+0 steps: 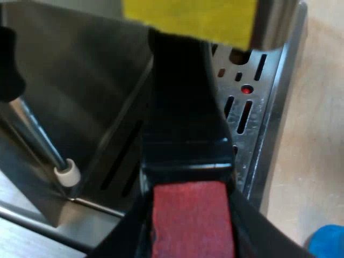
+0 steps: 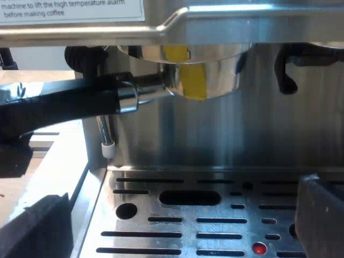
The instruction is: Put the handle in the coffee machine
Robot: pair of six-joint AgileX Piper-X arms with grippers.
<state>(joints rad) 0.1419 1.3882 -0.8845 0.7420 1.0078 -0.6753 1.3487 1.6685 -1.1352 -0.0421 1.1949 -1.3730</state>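
The metal holder [image 2: 207,75], marked with yellow tape, sits up under the espresso machine's [image 2: 226,129] brew head. Its dark handle [image 2: 70,102] sticks out sideways from the machine's front. Up close, the handle [image 1: 183,107] runs from the yellow-taped basket [image 1: 188,19] to its red end [image 1: 191,220]. My left gripper [image 1: 192,234] is shut on that red end, a black finger on each side. My right gripper [image 2: 177,226] hangs open over the drip tray [image 2: 236,209], facing the machine, with nothing between its fingers.
The steam wand with a white tip [image 2: 107,149] hangs beside the holder, close under the handle. A red dot [image 2: 259,248] shows in the slotted drip tray. A blue object [image 1: 328,242] lies on the light tabletop beside the tray's edge.
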